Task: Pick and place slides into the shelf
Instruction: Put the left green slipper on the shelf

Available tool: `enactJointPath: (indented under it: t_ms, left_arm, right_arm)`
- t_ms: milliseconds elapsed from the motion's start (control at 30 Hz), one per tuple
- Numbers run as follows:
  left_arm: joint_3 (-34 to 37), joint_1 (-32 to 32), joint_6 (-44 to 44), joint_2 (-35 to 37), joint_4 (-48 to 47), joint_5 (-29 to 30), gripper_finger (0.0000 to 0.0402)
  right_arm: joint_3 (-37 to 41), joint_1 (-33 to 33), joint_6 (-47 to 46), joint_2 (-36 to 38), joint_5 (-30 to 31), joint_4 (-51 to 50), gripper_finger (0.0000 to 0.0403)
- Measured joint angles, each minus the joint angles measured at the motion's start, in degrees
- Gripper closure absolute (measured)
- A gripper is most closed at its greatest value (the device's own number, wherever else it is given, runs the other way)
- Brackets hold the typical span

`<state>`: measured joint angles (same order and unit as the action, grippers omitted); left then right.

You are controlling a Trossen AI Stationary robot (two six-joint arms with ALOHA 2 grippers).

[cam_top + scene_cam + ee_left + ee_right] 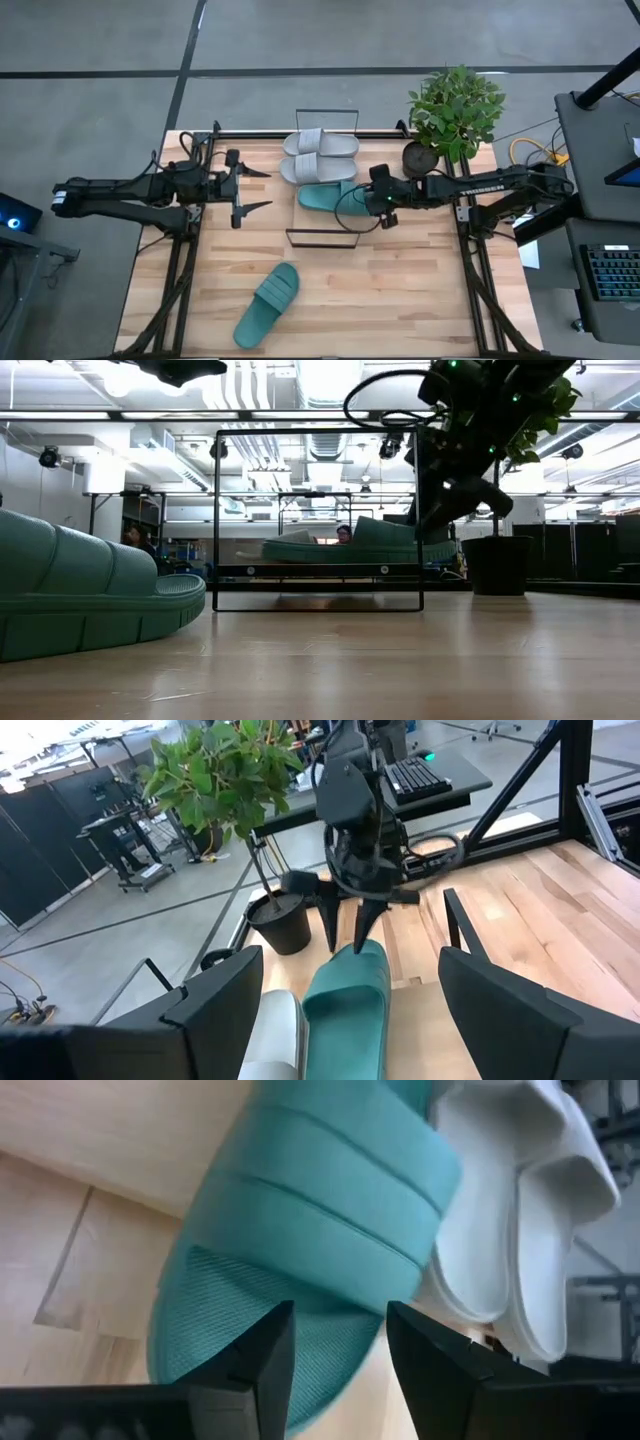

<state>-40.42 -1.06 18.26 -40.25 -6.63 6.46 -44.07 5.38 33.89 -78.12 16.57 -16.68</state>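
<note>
The shelf (320, 238) is a low black wire rack at the table's middle. The grey pair of slides (318, 155) lies side by side on its far part. One teal slide (330, 196) lies flat on it beside them, toe end toward the table's right. The other teal slide (268, 305) lies sole-down on the table near the front edge, and looms large in the low view (80, 595). My right gripper (362, 197) is open, its fingers pointing down at the shelved teal slide's toe end (300, 1310). My left gripper (255, 190) is open and empty left of the shelf. My right gripper stands with its fingertips (366, 932) at the toe end of the shelved teal slide (350, 990), coming from above. I cannot tell whether they touch it. The slide lies flat on the shelf.
A potted plant (452, 112) in a dark pot (420, 158) stands at the table's far right, close behind my right arm. The shelf's tall wire frame (318, 432) rises over the slides. Bare wood lies between the shelf and the front edge.
</note>
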Motion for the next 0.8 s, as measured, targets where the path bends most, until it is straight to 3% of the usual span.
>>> enactJointPath:
  t_ms: [300,800]
  left_arm:
    - [0.0,0.0,0.03,-0.51,-0.07,0.01,0.0116]
    - [-0.02,-0.07,0.02,-1.49,-0.12,0.02,0.0116]
  right_arm:
    - [0.28,-0.12,3.24,-4.1,1.57,4.66,0.0271]
    - [0.27,-0.12,4.18,-3.88,3.07,6.91,0.0286]
